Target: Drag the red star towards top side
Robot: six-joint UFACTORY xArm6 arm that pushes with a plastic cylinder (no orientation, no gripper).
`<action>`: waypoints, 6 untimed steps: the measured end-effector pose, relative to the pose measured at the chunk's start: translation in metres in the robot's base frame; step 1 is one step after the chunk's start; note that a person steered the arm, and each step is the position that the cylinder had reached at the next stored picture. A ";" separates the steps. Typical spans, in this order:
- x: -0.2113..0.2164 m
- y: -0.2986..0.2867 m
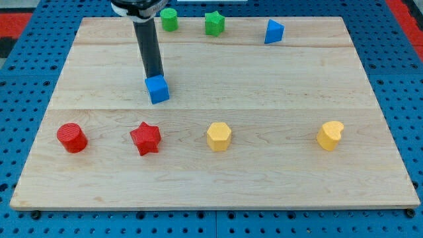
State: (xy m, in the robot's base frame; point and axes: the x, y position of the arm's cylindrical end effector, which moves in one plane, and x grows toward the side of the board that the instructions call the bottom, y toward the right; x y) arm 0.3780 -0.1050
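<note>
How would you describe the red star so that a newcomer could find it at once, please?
Look along the row of four blocks near the bottom of the wooden board. The red star is second from the view's left, between the red cylinder and a yellow block. Only it is both red and pointed.

A pale wooden board (264, 172) fills most of the view, made of planks whose seams run from the view's left to its right, with fine grain showing. Light falls evenly across it, and shadows are soft and short. Around every edge of the board lies a blue perforated base (20, 79) dotted with regular holes. At the top corners, left and right, strips of red surface (406, 10) show.
</note>
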 end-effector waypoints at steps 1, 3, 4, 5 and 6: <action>0.028 0.013; 0.062 0.082; 0.125 0.082; 0.173 0.051; 0.168 0.000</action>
State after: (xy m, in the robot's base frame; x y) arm 0.5459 -0.1050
